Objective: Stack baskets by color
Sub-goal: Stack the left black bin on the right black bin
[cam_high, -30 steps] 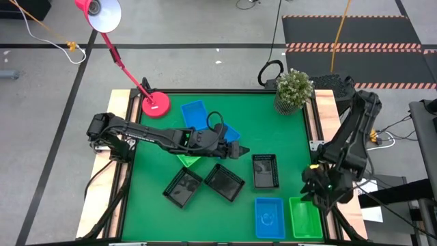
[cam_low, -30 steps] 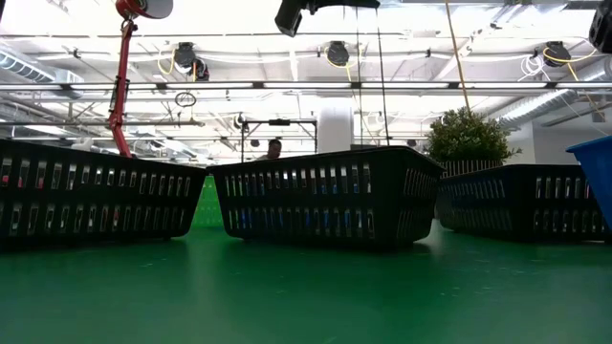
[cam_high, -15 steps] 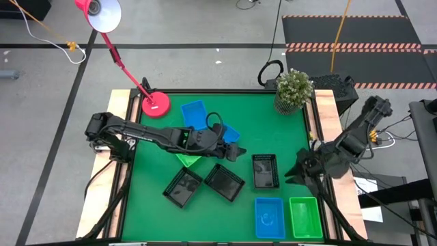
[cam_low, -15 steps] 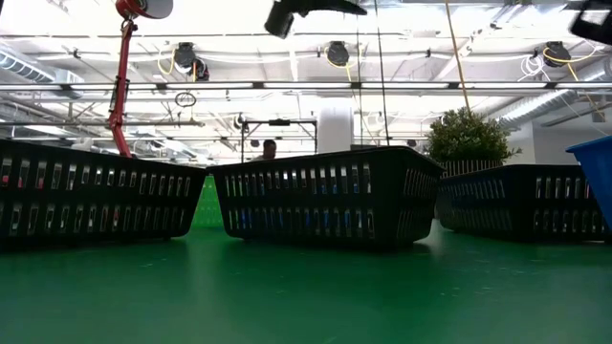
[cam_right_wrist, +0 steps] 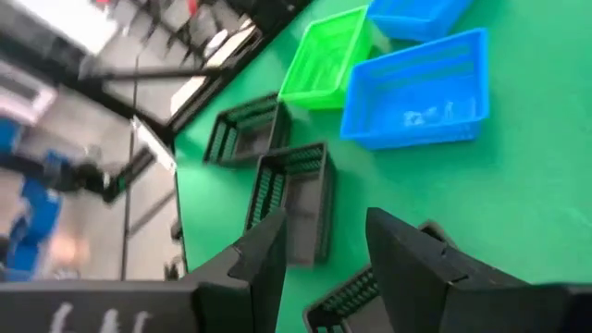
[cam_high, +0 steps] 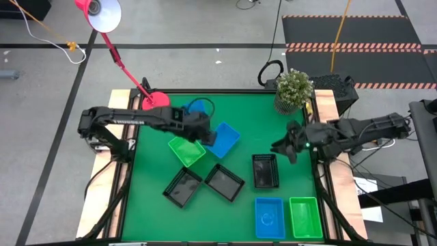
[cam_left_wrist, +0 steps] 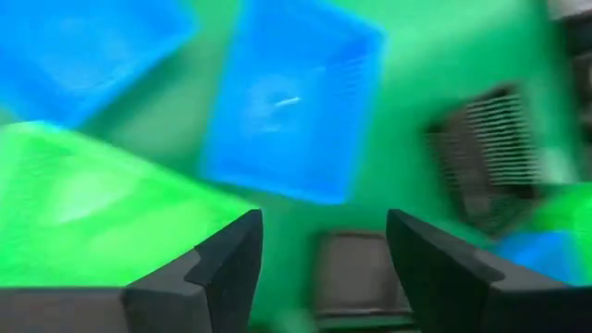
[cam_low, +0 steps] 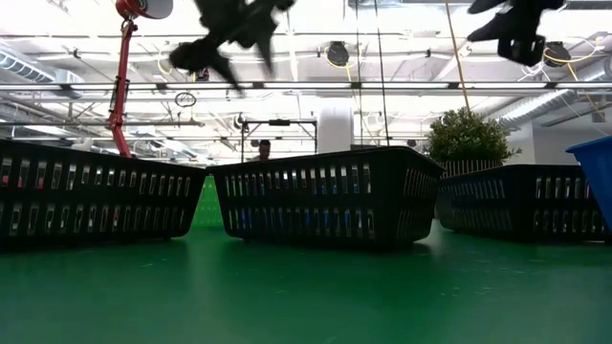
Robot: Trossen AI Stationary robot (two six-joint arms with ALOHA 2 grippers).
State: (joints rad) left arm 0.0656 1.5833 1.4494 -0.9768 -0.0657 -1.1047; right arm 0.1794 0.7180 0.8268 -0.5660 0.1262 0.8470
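- On the green surface (cam_high: 287, 123), the baskets lie scattered: a green basket (cam_high: 187, 151) touches a blue basket (cam_high: 223, 139) near the middle, with another blue one (cam_high: 194, 108) (partly hidden) behind the left arm.
- Three black baskets (cam_high: 224, 181) sit nearer the front edge, beside a blue basket (cam_high: 269, 217) and a green one (cam_high: 305, 217).
- The left gripper (cam_left_wrist: 324, 268) hovers above the green-and-blue pair, fingers spread, empty.
- The right gripper (cam_right_wrist: 324, 250) hangs over the surface's right side, fingers apart, empty.

Bright blue baskets (cam_high: 222, 139), bright green baskets (cam_high: 186, 151) and black mesh-walled baskets (cam_high: 264, 170) were seen on a green table (cam_high: 273, 130); a pink lamp base (cam_high: 156, 100) was also shown.
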